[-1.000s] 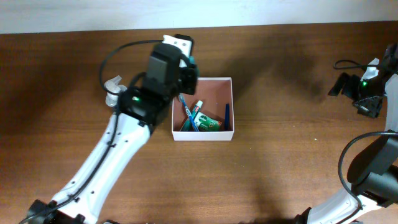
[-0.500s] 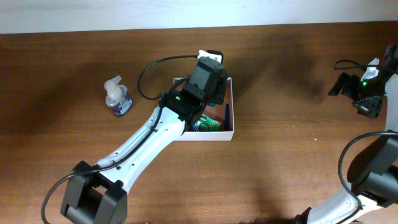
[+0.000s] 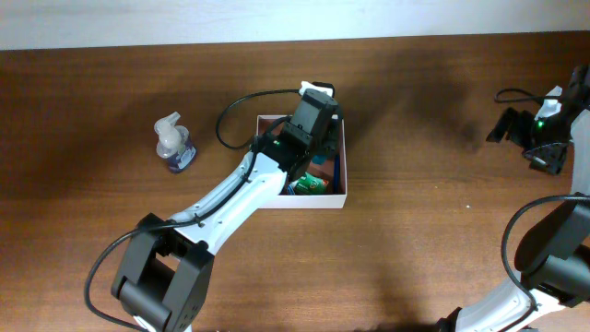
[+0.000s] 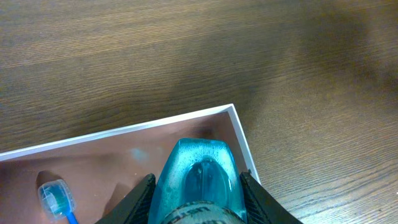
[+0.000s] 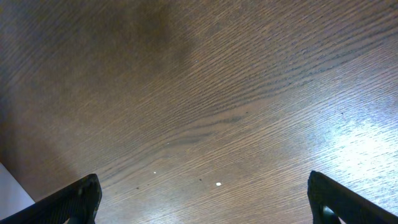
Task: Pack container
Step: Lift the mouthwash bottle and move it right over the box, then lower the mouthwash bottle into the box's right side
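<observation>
Now my left tool (image 4: 198, 200), clamped on a teal bottle (image 4: 199, 165), has swung from the left wall of the container (image 3: 318, 202) at the centre of the worktop (image 3: 415, 258) to over its far right corner, so dropping looks next; my right tool (image 5: 208, 205) idles wide open.

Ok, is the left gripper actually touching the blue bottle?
Touching. The left wrist view shows both fingers of the left gripper pressed flush against the sides of the blue bottle, with no gap, over the container.
</observation>
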Available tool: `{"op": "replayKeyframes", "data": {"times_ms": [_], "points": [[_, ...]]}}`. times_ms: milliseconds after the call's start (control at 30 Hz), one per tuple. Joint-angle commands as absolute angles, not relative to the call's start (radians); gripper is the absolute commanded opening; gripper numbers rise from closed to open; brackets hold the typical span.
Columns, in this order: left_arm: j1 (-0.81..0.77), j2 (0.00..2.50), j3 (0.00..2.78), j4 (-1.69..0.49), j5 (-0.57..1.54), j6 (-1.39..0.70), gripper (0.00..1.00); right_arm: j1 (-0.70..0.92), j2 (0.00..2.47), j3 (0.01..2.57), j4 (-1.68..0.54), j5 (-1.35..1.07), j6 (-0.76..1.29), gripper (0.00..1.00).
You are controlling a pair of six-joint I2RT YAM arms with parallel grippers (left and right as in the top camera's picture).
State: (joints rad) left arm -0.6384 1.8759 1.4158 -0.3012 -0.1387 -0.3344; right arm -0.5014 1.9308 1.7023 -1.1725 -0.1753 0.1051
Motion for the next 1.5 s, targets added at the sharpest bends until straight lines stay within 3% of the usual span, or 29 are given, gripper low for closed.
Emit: {"op": "replayKeyframes", "data": {"times_ms": [0,100,267,533,767,900,1033,1133,1300,1467], "points": [[-0.642,1.871,1.435,-0.279,-0.134,-0.348,0.34,-0.497,1.925,1.699,-1.17,-0.173,0.113,0.99],[-0.648,1.871,1.435,-0.265,-0.135,-0.348,0.52,-0.497,1.925,1.699,-1.17,-0.173,0.113,0.99],[-0.655,1.871,1.435,-0.237,-0.135,-0.348,0.66,-0.497,1.925,1.699,-1.17,-0.173,0.113,0.99],[-0.659,1.871,1.435,-0.22,-0.135,-0.348,0.67,-0.497,1.925,1.699,-1.17,-0.173,0.113,0.99],[-0.659,1.871,1.435,-0.221,-0.134,-0.348,0.55,-0.497,1.925,1.699,-1.17,-0.173,0.113,0.99],[-0.659,1.871,1.435,-0.221,-0.134,-0.347,0.54,-0.497,1.925,1.699,-1.17,-0.173,0.113,0.98],[-0.676,1.871,1.439,-0.213,-0.135,-0.27,0.64,-0.497,1.925,1.699,-1.17,-0.173,0.113,0.99],[-0.721,1.871,1.456,-0.213,-0.17,-0.109,0.77,-0.497,1.925,1.699,-1.17,-0.173,0.113,0.99],[-0.793,1.878,1.457,-0.212,-0.368,-0.002,0.85,-0.497,1.925,1.699,-1.17,-0.173,0.113,0.99],[-0.789,1.905,1.457,-0.198,-0.374,-0.002,0.85,-0.497,1.925,1.699,-1.17,-0.173,0.113,0.99]]}}
